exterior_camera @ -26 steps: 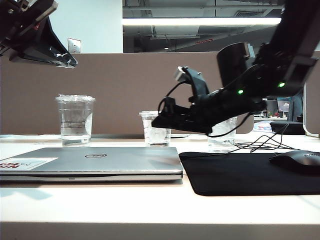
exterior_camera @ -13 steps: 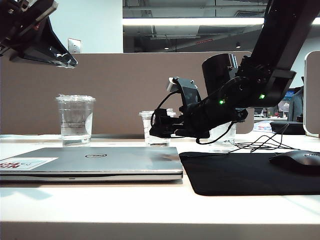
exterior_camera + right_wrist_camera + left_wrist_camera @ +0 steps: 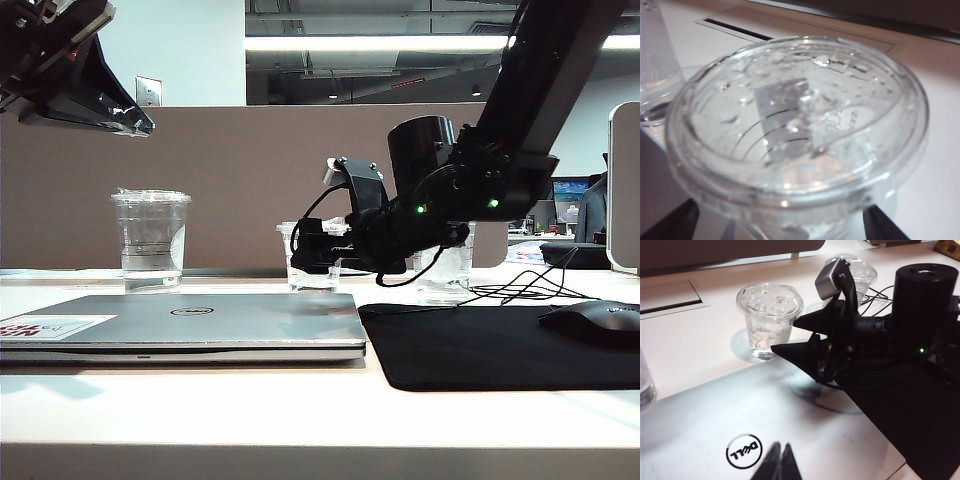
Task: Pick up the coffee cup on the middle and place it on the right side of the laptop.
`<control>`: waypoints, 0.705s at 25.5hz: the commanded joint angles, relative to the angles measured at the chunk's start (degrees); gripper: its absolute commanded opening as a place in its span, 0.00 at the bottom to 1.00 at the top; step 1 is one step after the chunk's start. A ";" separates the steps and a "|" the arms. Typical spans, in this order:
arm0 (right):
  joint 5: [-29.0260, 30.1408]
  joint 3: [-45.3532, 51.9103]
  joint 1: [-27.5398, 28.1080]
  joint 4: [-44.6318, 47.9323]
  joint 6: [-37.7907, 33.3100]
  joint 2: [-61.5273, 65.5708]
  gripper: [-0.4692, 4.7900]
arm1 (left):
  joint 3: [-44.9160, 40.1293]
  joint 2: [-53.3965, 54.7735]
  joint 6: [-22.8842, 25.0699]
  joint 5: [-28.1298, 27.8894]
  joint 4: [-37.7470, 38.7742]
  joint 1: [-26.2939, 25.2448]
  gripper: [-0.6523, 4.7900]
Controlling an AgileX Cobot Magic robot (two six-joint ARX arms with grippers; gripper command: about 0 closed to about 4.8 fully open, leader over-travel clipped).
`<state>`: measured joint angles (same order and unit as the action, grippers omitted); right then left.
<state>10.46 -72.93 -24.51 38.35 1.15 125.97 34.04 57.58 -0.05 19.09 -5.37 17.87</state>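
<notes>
The coffee cup (image 3: 312,281) (image 3: 769,320) (image 3: 800,125), short, clear and lidded, stands on the table just behind the laptop's far edge. My right gripper (image 3: 305,255) (image 3: 786,336) (image 3: 777,227) is open at the cup, with one dark fingertip (image 3: 670,225) on each side of its body. I cannot tell whether they touch it. The silver Dell laptop (image 3: 200,320) (image 3: 715,430) lies closed in front. My left gripper (image 3: 781,460) (image 3: 135,122) hangs shut and empty, high above the laptop lid.
A taller clear cup (image 3: 150,240) (image 3: 655,60) stands at the left, another clear cup (image 3: 445,275) (image 3: 852,270) behind my right arm. Right of the laptop lies a black mouse pad (image 3: 480,345) with a mouse (image 3: 600,322) and cables (image 3: 510,290). A brown partition closes the back.
My right arm has shifted slightly left, keeping its open gripper at the coffee cup. The left arm has not moved.
</notes>
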 commanded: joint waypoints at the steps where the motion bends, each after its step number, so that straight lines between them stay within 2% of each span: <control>1: -0.07 -1.81 -0.15 -1.07 -0.17 0.35 1.00 | 0.11 -0.15 -0.17 0.24 -0.70 -0.02 0.11; 6: -0.04 -4.42 -0.15 -2.08 -0.44 1.77 1.00 | 0.11 -0.13 -0.17 0.24 -0.72 -0.02 0.11; 10: -0.09 -7.50 -0.13 -6.62 -1.05 2.93 1.00 | 0.11 -0.13 -0.17 0.22 -0.70 -0.02 0.11; 18: -0.09 -9.70 -0.13 -6.86 -1.05 4.72 1.00 | 0.09 -0.13 -0.17 0.24 -0.66 -0.02 0.11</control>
<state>10.46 -82.15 -24.51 30.50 0.27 130.85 34.04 57.56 -0.05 19.09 -5.34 17.87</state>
